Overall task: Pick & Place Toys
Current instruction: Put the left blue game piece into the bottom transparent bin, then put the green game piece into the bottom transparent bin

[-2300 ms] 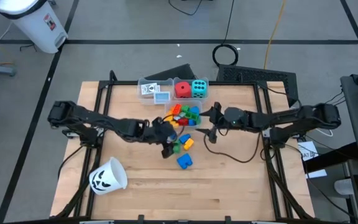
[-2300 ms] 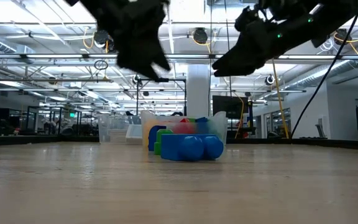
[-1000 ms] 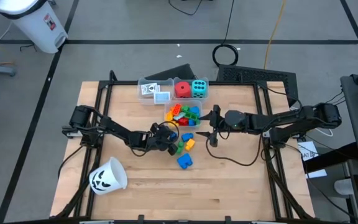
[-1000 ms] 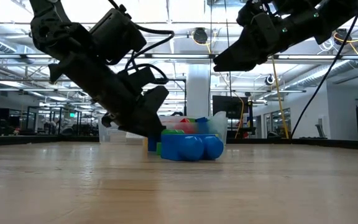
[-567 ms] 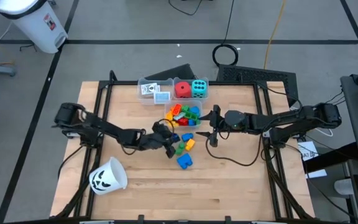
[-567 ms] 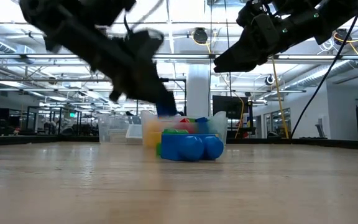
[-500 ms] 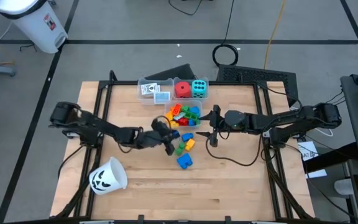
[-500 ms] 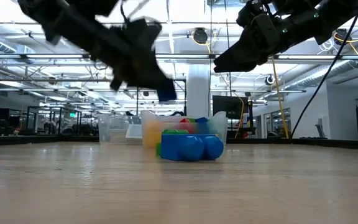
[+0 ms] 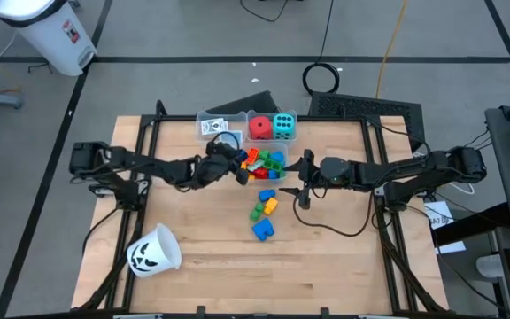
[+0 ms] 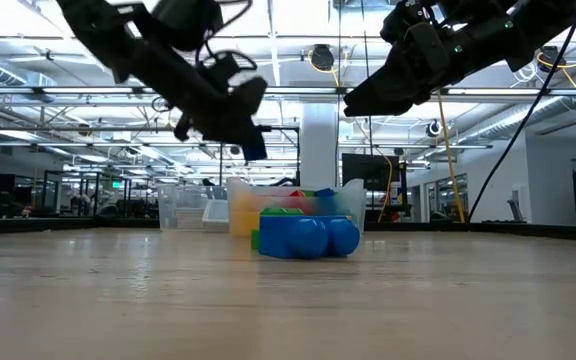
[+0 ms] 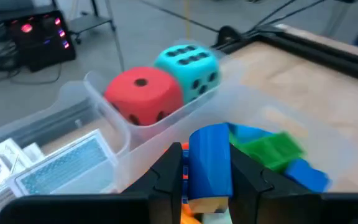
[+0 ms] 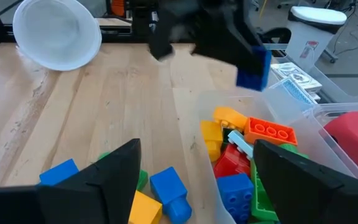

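- The blue block [image 11: 210,160] is pinched upright in the left gripper [image 9: 237,170], hanging just above the near edge of the clear bin [image 12: 328,121] of blocks; the drop spot lies straight ahead and below.
- Its long axis runs along the fingers.
- The left arm is nearer; the right gripper [image 9: 301,192], spread and empty, hovers beside the bin.
- Loose on the desk [image 9: 326,266]: roughly four blocks, among them the large blue block [image 9: 262,230].
- Two dice: a red die [image 11: 144,93] and a cyan die [image 11: 188,67].

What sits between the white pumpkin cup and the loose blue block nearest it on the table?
Nothing: in the high view only bare wood lies between the white pumpkin cup and the loose blue block.
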You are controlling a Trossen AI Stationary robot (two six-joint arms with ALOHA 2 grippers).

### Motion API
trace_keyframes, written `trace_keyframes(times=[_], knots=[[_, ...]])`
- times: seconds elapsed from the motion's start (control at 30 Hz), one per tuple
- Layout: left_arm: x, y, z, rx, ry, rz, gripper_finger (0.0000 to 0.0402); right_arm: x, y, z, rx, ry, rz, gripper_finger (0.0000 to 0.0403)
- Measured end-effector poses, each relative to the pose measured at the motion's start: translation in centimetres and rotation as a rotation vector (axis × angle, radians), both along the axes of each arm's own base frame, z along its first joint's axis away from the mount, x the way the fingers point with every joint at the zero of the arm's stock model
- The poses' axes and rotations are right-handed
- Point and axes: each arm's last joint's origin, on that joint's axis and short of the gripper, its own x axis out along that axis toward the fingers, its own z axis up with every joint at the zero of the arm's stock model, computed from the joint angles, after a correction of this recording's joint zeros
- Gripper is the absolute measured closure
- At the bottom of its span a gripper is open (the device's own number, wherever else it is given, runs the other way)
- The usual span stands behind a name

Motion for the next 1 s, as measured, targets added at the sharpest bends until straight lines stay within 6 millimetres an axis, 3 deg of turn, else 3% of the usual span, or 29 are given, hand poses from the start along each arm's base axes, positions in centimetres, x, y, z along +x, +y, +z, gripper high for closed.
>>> trace_keyframes(times=[0.2, 0.47, 0.6, 0.8, 1.0], knots=[[0.4, 1.9, -2.3, -0.04, 0.041, 0.075, 0.0316, 0.0, 0.0, 0.0, -0.007, 0.002, 0.002, 0.0129], [0.4, 2.6, -2.7, -0.073, 0.033, 0.073, 0.0148, 0.0, 0.0, 0.0, -0.007, 0.002, 0.002, 0.0129], [0.5, 2.5, -2.8, -0.073, 0.046, 0.039, 0.0087, 0.0, 0.0, 0.0, -0.007, 0.002, 0.002, 0.0129], [0.6, 2.0, -2.4, -0.142, 0.012, -0.063, 0.0037, 0.0, 0.0, 0.0, -0.007, 0.003, 0.002, 0.0131], [1.0, -0.2, -1.8, -0.271, -0.037, -0.283, 0.0022, 0.0, 0.0, -0.1, -0.007, 0.009, 0.002, 0.0133]])
